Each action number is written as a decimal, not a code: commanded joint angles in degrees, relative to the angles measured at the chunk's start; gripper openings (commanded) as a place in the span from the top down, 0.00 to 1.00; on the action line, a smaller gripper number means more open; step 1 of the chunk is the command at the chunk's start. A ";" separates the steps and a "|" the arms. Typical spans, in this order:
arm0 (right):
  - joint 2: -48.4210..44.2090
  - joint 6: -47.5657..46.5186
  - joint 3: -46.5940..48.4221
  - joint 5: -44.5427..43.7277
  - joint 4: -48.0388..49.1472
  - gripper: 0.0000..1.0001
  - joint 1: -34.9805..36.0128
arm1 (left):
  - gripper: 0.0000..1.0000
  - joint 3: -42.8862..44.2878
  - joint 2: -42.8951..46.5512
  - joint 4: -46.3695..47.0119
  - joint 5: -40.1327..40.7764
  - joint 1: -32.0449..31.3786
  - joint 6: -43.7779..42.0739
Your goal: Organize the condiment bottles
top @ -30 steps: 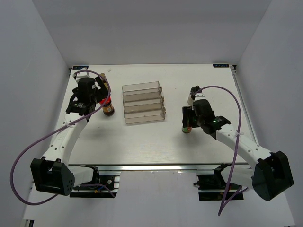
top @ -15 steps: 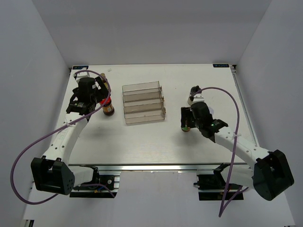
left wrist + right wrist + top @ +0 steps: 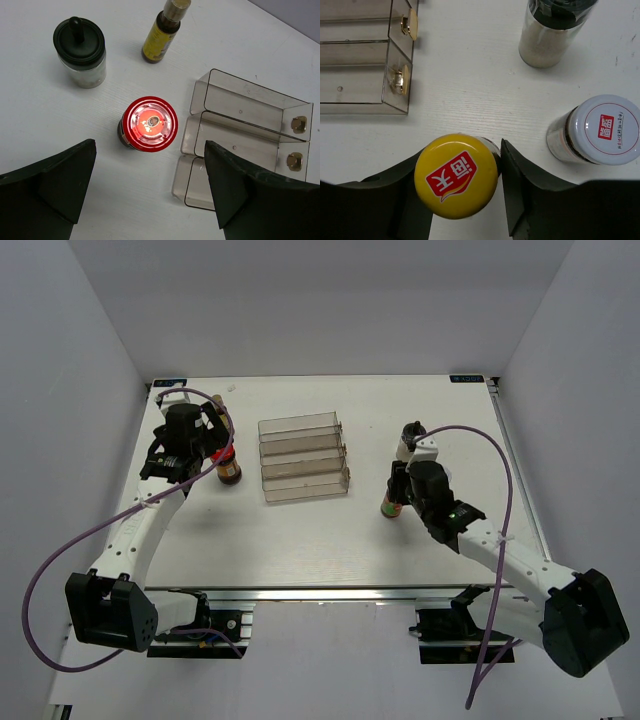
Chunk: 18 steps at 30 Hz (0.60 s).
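My right gripper (image 3: 465, 187) is shut on the tall red-sauce bottle with the yellow cap (image 3: 456, 182), one finger pressed against each side of it. From above, that bottle (image 3: 389, 508) stands right of the clear rack (image 3: 303, 458). A black-topped white shaker (image 3: 551, 30) and a white-lidded jar (image 3: 600, 130) stand just beyond it. My left gripper (image 3: 150, 200) is open, and the red-lidded dark jar (image 3: 148, 124) stands a little ahead of its fingers, untouched. Further on are a slim brown yellow-labelled bottle (image 3: 162, 35) and a black-lidded glass jar (image 3: 80, 52).
The clear stepped rack (image 3: 250, 130) lies right of the red-lidded jar and holds nothing; its near end (image 3: 395, 60) is up and left of the held bottle. The side walls of the enclosure run close along the table's left and right edges.
My right gripper has closed on the yellow-capped bottle, and the right arm shifted slightly. The left arm has not moved.
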<state>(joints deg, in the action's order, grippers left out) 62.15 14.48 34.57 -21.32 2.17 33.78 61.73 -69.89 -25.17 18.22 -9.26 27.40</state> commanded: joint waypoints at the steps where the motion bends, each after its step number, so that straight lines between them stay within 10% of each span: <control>1: -1.15 0.55 -1.60 -1.44 3.62 0.71 0.23 | 0.02 0.05 0.37 0.91 0.42 -0.32 -0.50; 18: 3.93 -9.73 15.78 2.60 10.13 1.00 0.67 | 0.02 0.31 0.28 1.17 0.76 -0.32 -0.59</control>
<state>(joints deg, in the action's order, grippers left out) 64.93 8.01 42.30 -19.05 1.98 34.17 61.73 -69.89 -25.15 18.24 -9.26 27.40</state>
